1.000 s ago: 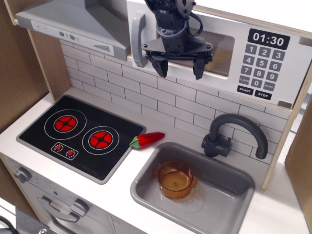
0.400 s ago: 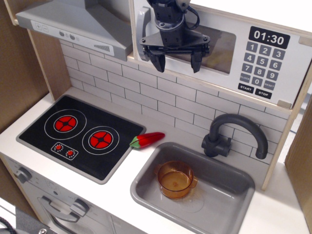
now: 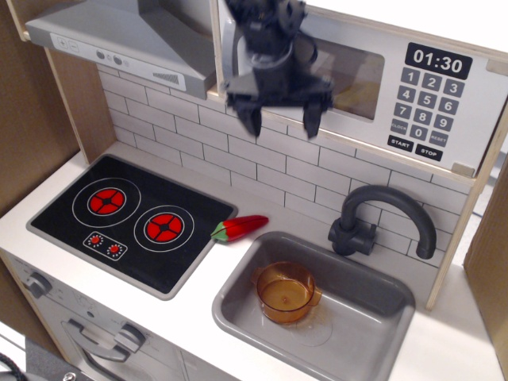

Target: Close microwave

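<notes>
Microwave one, jaws spread, two burners

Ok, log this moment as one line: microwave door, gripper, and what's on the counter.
microwave: door looks shut | gripper: open, empty, in front of door, blurred | pepper: on counter by stove | cup: in sink

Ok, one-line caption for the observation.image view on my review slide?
Open, empty tool hangs in front of the toy microwave, whose white door looks flush, above the sink holding an amber pot.
</notes>
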Robot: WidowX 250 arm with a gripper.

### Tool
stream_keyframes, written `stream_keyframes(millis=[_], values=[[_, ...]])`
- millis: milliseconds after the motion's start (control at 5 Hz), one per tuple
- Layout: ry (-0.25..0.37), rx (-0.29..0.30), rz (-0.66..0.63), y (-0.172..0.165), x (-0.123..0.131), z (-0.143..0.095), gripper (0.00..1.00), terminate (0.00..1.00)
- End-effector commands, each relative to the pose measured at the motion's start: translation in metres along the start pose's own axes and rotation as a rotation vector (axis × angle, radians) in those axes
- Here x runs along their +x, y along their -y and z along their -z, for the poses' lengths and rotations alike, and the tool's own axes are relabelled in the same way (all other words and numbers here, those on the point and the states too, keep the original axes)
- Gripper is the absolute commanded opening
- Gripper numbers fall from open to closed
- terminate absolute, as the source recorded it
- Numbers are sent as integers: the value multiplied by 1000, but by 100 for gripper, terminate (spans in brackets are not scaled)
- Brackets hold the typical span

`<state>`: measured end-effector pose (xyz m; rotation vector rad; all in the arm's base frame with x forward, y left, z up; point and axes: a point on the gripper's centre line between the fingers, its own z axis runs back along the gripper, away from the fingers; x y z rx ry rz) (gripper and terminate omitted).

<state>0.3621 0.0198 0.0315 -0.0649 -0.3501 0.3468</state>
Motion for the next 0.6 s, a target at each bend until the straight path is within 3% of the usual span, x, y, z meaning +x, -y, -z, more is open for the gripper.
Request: stream_keyframes(millis=[0, 200, 400], values=[[11, -34, 98, 3, -45, -64, 100, 0], [11, -34, 98, 3, -45, -64, 100, 0], [11, -34, 98, 3, -45, -64, 100, 100]])
